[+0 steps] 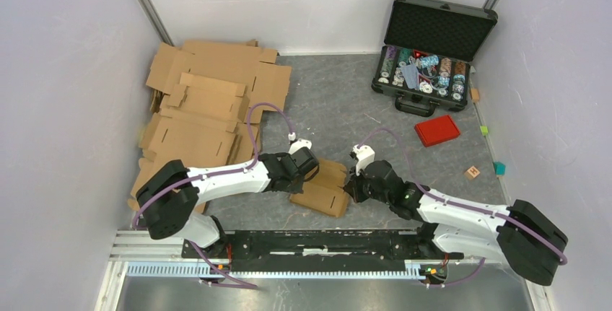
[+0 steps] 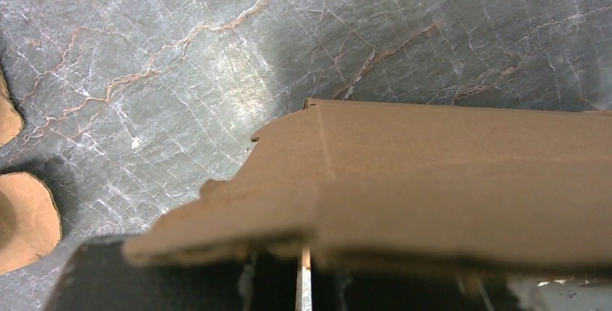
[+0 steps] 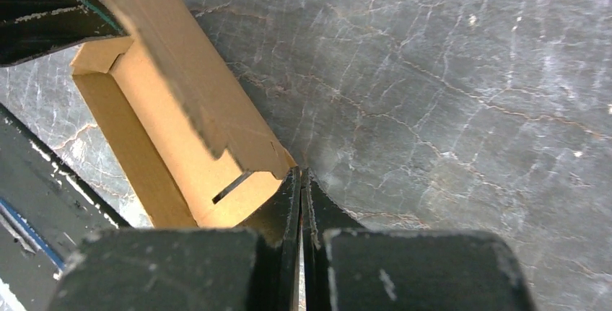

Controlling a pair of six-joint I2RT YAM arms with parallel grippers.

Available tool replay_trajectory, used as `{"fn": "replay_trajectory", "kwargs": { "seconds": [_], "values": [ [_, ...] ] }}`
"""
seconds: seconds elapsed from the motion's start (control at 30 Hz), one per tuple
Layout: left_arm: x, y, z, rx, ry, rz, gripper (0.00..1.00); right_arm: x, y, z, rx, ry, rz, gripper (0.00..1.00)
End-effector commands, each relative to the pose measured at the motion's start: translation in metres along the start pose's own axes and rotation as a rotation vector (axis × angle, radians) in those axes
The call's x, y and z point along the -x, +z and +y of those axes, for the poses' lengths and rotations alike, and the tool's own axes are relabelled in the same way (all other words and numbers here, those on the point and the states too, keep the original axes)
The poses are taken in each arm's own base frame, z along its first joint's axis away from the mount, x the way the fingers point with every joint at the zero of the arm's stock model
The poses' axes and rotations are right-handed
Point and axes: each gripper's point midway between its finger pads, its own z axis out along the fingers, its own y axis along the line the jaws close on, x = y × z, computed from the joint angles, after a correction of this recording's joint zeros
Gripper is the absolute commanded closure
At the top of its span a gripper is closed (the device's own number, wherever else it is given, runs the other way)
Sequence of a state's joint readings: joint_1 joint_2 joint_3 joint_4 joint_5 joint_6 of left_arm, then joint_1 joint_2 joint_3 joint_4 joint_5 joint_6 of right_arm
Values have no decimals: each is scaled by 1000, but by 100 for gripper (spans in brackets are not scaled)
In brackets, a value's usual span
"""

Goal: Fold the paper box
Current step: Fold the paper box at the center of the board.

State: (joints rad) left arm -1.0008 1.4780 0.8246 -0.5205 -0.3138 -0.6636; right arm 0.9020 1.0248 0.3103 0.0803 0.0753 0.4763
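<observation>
Small brown cardboard box (image 1: pixel 322 190), flaps part-folded, slot cut in one panel, lies near-centre on grey marbled table (image 1: pixel 339 102). left tool (image 1: pixel 312 170) clamped on its flap. right tool (image 3: pixel 302 181) pressed together, tips touching box corner. Wide table stretch between box and open black foam-lined case (image 1: pixel 440 29) far right, round chips (image 1: pixel 426 73) inside. red rectangular lid (image 1: pixel 436 130) beside case. flat brown cardboard sheets (image 1: pixel 209 102) piled far left.
</observation>
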Motion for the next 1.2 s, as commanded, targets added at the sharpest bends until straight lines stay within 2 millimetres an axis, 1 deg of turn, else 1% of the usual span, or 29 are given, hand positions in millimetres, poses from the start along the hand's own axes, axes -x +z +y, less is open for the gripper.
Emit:
{"fn": "replay_trajectory", "kwargs": {
  "seconds": [0.0, 0.03, 0.13, 0.27, 0.4, 0.53, 0.67, 0.8, 0.97, 1.07, 1.13, 1.17],
  "values": [
    [15, -6, -5, -17, -65, -65, 98, 18, 5, 23, 91, 34, -28, 100],
    [15, -5, -5, -17, -70, -65, 98, 17, 6, 23, 90, 38, -26, 100],
    [15, -6, -5, -19, -85, -68, 98, 9, 5, 30, 142, 53, -7, 100],
    [15, -5, -9, -33, -99, -64, 98, 5, 4, 38, 195, 94, -16, 100],
    [14, -3, -9, -24, -99, -57, 98, 5, 2, 39, 207, 130, -40, 100],
    [13, -3, -13, -38, -112, -45, 98, 3, 4, 39, 215, 176, -59, 100],
    [12, -2, -16, -47, -119, -40, 98, 4, 2, 37, 225, 238, -106, 100],
    [13, -2, -16, -51, -139, -47, 98, 6, -1, 35, 239, 344, -151, 100],
    [11, -1, -19, -66, -150, -45, 98, 6, -3, 30, 238, 405, -177, 100],
    [10, 0, -16, -53, -145, -44, 98, 7, -3, 27, 231, 391, -183, 100],
    [10, 0, -14, -43, -142, -46, 98, 8, -3, 18, 176, 335, -179, 100],
    [10, 0, -13, -38, -141, -46, 98, 12, -4, 16, 162, 299, -185, 100]
  ]
}}
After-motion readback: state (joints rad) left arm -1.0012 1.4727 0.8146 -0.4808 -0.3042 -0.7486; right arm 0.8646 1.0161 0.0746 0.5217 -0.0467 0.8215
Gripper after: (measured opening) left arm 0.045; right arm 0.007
